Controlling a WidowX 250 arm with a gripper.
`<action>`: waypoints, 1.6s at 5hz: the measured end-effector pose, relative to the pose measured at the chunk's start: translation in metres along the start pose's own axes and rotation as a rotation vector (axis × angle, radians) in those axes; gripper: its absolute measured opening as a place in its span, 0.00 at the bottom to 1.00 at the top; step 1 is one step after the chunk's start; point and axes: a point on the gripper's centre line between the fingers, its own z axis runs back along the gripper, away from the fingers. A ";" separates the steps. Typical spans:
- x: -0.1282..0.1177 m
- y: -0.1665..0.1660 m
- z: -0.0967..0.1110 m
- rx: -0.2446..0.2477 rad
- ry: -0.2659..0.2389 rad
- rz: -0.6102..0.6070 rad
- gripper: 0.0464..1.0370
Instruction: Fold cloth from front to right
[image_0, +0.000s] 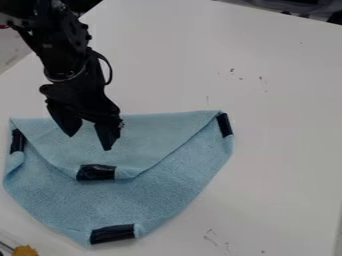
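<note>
Hanging over folded blue cloth (167, 185), end effector (89, 142), black patches (112, 233)

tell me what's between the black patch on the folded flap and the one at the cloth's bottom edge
Just the bare blue cloth, its lower layer, lies between the flap patch and the bottom patch, as the camera view shows.

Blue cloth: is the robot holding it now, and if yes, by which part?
Nothing is held: the tool is open over the blue cloth, with no fabric pinched between its fingers.
</note>
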 end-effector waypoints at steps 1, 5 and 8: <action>-0.005 -0.002 -0.004 -0.006 0.022 0.009 0.96; -0.069 -0.068 -0.004 -0.005 0.031 0.196 0.96; -0.075 -0.087 -0.021 -0.040 0.068 0.244 0.96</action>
